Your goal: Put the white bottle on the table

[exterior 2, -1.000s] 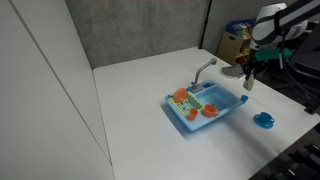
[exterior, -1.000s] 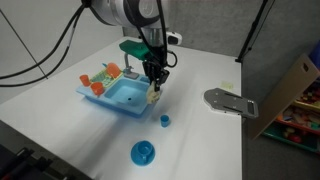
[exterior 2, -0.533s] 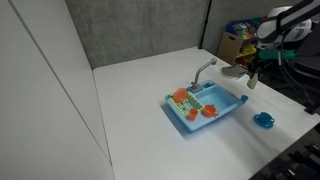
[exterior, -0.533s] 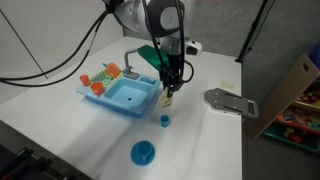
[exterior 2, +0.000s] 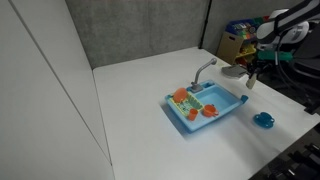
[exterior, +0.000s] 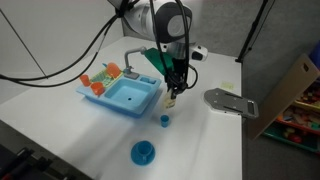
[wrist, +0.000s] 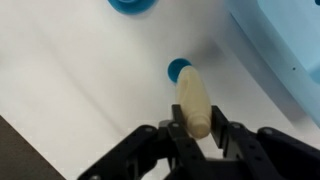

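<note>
One white bottle [wrist: 193,100] points down (apparently vertical) in the gripper [wrist: 196,130].

Tally: one white bottle [wrist: 194,100]; two small blue cups, one of them on the dish; one larger blue round dish [exterior: 143,152]; one blue toy sink [exterior: 115,107] with a single grey tap [exterior 2: 202,72]; orange cups [exterior: 97,87] on the sink's rack side, two certain (more may sit among the small green bits; too small to tell); one flat grey object [exterior: 230,102]; one table [exterior: 60,110]; one gripper [wrist: 197,130].
</note>
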You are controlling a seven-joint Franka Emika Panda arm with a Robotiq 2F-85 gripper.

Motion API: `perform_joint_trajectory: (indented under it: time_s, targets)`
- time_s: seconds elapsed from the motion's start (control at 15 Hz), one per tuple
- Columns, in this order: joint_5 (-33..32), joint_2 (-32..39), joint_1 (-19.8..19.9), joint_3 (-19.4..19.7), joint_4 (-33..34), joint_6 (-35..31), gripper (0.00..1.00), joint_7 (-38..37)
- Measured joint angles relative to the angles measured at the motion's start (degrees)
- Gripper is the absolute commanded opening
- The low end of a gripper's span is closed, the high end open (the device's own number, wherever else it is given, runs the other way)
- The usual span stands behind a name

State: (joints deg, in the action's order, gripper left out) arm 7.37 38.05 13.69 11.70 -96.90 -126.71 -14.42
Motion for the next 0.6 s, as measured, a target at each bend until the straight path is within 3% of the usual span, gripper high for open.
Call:
perform_joint_trajectory:
  time_s: [0.07, 0.13, 0.6]
  targets:
    - [0.00, 0.01, 0.00, 0.01, 0.00, 0.00, 0.32, 0.00]
    - [0.00, 0.02, 0.01, 0.03, -0.01, 0.00, 0.08, 0.00]
    - [0.00, 1.40, -1.30, 0.02, -0.14, -4.21, 0.08, -2.43]
